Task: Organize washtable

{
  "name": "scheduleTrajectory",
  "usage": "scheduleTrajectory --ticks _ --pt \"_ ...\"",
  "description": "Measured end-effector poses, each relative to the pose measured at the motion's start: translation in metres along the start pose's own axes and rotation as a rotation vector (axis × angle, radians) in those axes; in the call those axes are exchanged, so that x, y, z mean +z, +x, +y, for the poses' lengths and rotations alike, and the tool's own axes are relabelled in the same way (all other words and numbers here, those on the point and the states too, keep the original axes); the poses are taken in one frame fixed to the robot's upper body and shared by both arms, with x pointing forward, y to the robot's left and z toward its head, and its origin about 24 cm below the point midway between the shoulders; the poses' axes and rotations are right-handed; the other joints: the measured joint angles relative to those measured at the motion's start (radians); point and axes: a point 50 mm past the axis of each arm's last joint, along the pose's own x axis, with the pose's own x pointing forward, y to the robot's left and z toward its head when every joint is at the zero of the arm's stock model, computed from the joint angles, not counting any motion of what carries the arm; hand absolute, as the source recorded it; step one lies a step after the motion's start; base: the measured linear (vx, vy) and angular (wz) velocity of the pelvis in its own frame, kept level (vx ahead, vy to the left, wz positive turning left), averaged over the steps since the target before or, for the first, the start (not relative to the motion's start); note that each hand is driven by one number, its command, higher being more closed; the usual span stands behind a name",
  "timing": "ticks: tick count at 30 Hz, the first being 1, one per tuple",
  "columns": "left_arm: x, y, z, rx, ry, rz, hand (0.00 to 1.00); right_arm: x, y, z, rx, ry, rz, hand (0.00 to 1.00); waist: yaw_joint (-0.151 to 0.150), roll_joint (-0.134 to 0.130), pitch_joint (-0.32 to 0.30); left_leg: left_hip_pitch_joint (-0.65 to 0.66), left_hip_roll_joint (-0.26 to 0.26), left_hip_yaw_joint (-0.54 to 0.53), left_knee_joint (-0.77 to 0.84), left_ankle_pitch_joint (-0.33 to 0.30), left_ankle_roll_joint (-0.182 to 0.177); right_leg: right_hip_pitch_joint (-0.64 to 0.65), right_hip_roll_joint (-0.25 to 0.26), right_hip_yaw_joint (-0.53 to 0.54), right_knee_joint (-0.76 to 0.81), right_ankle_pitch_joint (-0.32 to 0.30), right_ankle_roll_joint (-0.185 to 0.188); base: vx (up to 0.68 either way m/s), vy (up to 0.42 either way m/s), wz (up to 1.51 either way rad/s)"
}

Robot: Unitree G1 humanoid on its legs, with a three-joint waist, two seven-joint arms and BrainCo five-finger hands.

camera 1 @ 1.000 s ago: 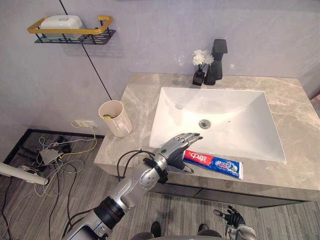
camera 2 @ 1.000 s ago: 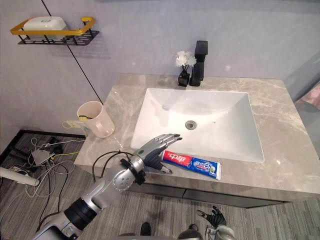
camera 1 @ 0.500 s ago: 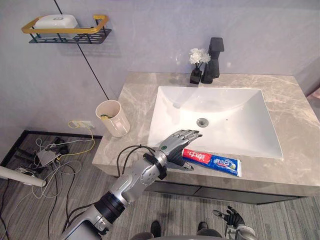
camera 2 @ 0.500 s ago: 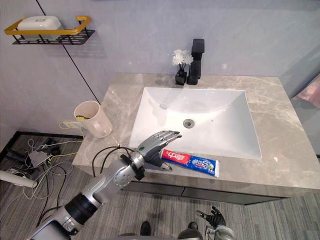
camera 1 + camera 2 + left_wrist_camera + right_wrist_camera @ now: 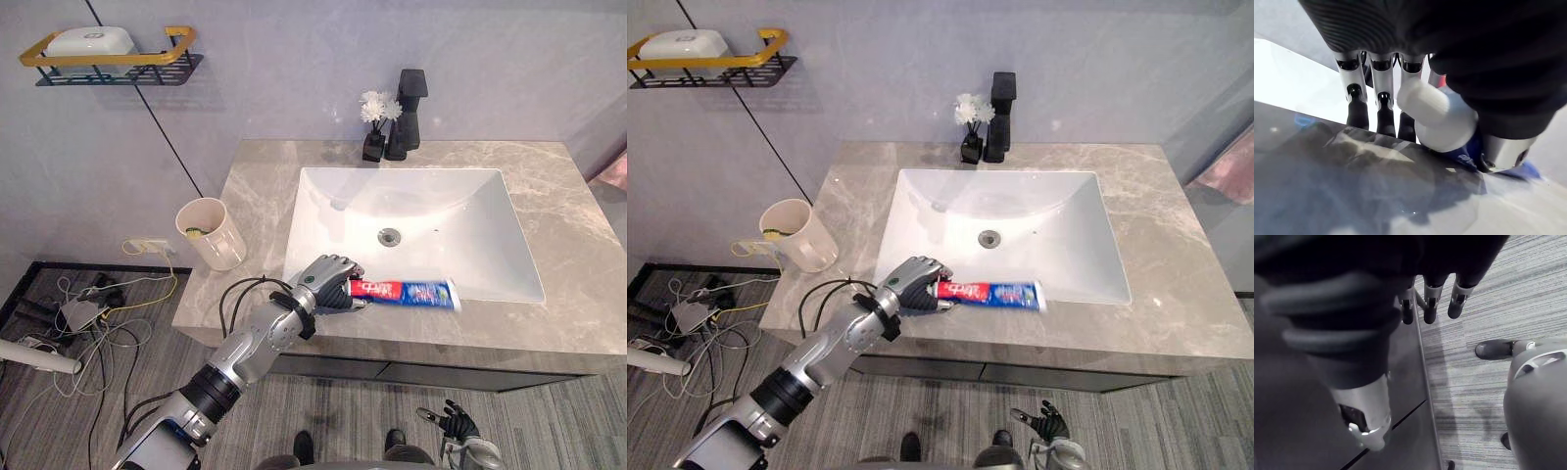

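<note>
At the worktop [image 5: 568,323] front, eye views: left hand [image 5: 328,284] curled round the cap end of the toothpaste tube [image 5: 411,293], which lies just before the sink [image 5: 490,196].
Left wrist view: fingers [image 5: 1357,105] wrap the tube. Grip firmly and lift level, probably toward the cup [image 5: 209,233].
Right wrist view: right hand [image 5: 1430,303] relaxed, empty.

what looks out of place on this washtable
The toothpaste tube lies along the front rim of the sink instead of standing in the beige cup at the left end of the counter; the left hand is curled round its cap end. Nothing looks spilled or broken.
</note>
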Motion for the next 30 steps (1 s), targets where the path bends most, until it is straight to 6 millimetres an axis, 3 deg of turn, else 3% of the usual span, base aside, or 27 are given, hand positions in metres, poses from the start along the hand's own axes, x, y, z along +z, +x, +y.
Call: scheduleTrajectory --ticks 7,23,30 --pt "-0.02 -0.008 0.005 -0.01 0.036 0.071 1.0 0.001 0.0 -0.001 -0.001 0.001 -0.007 0.0 0.0 0.002 0.001 0.001 0.001 0.002 0.001 0.0 0.0 0.001 -0.001 0.001 0.0 0.0 0.0 -0.03 -0.005 0.0" --pt "-0.033 -0.017 0.01 -0.013 0.035 0.105 1.0 0.001 -0.001 -0.001 -0.008 0.006 -0.009 0.0 0.007 0.011 0.005 0.001 0.003 0.006 -0.001 0.0 0.0 -0.001 0.0 0.003 0.0 0.0 0.0 0.0 -0.001 0.0" --pt "-0.043 -0.034 0.023 0.108 -0.043 0.17 1.0 0.029 -0.007 -0.014 -0.065 0.087 -0.17 0.0 0.008 0.01 0.005 -0.002 0.012 0.028 -0.008 -0.001 -0.001 -0.02 0.005 0.029 0.0 0.002 -0.003 0.0 -0.002 -0.09"
